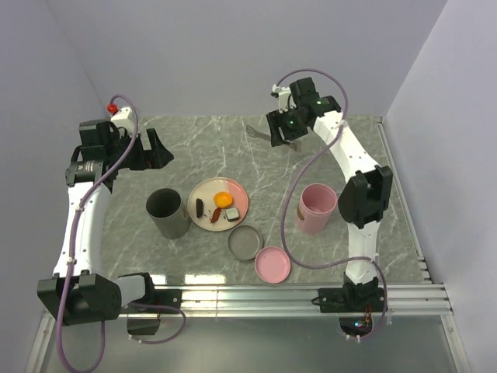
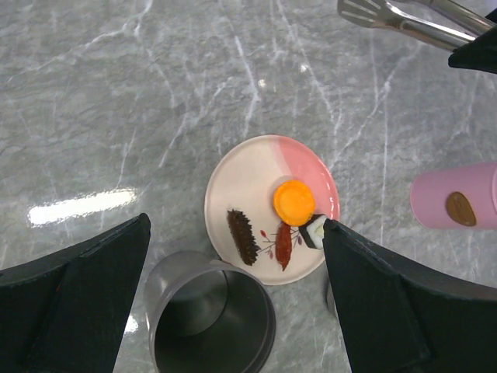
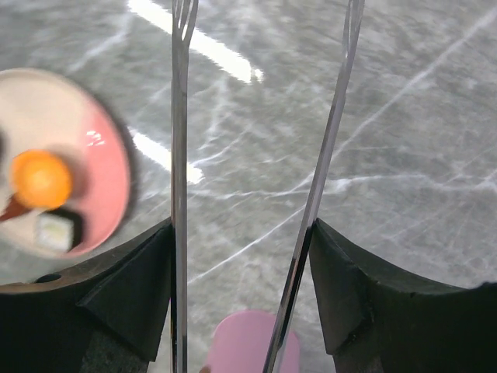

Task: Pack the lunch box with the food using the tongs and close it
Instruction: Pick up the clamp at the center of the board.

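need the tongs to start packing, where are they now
The tongs are gripped between the right gripper's jaws, over the table's far side in the top view, beyond the plate, tips pointing left.

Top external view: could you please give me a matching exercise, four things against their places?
Things: 1 tongs; 2 orange piece; 3 grey cup; 4 pink cup.
Places: A on the plate; B left of the plate; C in the right claw; D right of the plate.
Pairs: 1-C, 2-A, 3-B, 4-D.
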You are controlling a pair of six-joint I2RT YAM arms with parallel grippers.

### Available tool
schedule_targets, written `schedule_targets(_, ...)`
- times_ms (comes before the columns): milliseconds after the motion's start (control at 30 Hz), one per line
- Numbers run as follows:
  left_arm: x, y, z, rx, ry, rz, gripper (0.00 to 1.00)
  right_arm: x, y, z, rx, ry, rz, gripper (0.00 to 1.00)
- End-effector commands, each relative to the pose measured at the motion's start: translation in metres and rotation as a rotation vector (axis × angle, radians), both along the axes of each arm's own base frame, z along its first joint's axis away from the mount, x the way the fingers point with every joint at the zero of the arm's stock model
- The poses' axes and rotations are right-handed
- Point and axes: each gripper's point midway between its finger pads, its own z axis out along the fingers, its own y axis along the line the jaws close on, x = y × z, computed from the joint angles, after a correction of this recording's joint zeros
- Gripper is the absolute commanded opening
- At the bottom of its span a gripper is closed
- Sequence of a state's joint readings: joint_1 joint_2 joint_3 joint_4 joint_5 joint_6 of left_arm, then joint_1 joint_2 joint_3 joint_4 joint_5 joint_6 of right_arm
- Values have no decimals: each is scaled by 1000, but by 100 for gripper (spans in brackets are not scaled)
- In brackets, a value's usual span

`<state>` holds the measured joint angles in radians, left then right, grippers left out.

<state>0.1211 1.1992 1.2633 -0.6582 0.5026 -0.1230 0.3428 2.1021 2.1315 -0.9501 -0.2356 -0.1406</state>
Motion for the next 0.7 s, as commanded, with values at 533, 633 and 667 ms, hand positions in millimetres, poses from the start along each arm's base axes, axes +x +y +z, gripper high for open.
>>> schedule_targets(533, -54, -75, 69, 363, -765, -667, 99, -172, 85, 109, 414, 112, 539, 69)
schedule_targets(633, -61, -102, 73, 421, -847, -772, 99, -192, 96, 112, 436, 136, 584, 69)
schedule_targets(667, -64, -107, 73, 433, -847, -798, 98, -203, 104, 113, 435, 142, 618, 69)
